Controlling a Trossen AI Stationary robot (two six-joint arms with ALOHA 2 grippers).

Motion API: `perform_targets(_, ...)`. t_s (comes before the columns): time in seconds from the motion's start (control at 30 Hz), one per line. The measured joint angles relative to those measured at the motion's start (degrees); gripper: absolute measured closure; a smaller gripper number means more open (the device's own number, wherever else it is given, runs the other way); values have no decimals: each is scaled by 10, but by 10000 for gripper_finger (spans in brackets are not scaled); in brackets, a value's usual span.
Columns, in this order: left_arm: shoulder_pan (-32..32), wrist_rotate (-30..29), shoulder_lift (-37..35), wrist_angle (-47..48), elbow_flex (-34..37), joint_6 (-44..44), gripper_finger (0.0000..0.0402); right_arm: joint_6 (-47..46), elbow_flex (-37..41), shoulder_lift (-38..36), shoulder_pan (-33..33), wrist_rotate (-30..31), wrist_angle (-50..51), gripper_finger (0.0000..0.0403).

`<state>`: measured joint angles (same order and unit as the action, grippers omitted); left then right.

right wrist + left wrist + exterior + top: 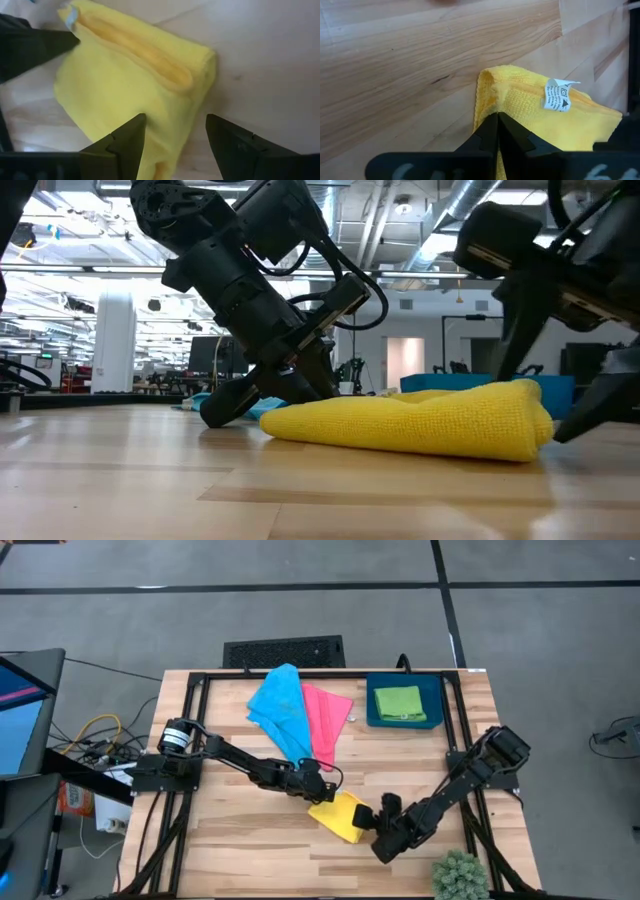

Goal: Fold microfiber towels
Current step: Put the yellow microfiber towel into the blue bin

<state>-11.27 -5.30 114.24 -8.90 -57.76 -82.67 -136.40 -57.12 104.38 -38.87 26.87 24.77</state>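
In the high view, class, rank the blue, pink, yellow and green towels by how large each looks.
1. Blue towel
2. Pink towel, partly under the blue, so its full extent is unsure
3. Yellow towel and green towel, both folded; look alike, not ranked

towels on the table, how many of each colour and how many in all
yellow towel: 1
sky-blue towel: 1
pink towel: 1
green towel: 1
total: 4
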Motion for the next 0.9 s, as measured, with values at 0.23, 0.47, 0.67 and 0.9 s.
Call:
perform_targets(0.23,0,-7,0,-5,0,-1,401,14,-1,32,6,-10,-43,168)
perform_targets(0.47,0,-11,0,-7,0,-2,401,22,-3,40,17,-20,-46,186)
perform_targets(0.67,1,-12,0,-8,0,-1,401,31,-1,39,14,-31,-34,331)
perform_targets(0.9,1,-9,0,-10,0,14,401,75,-2,39,15,-21,-30,380)
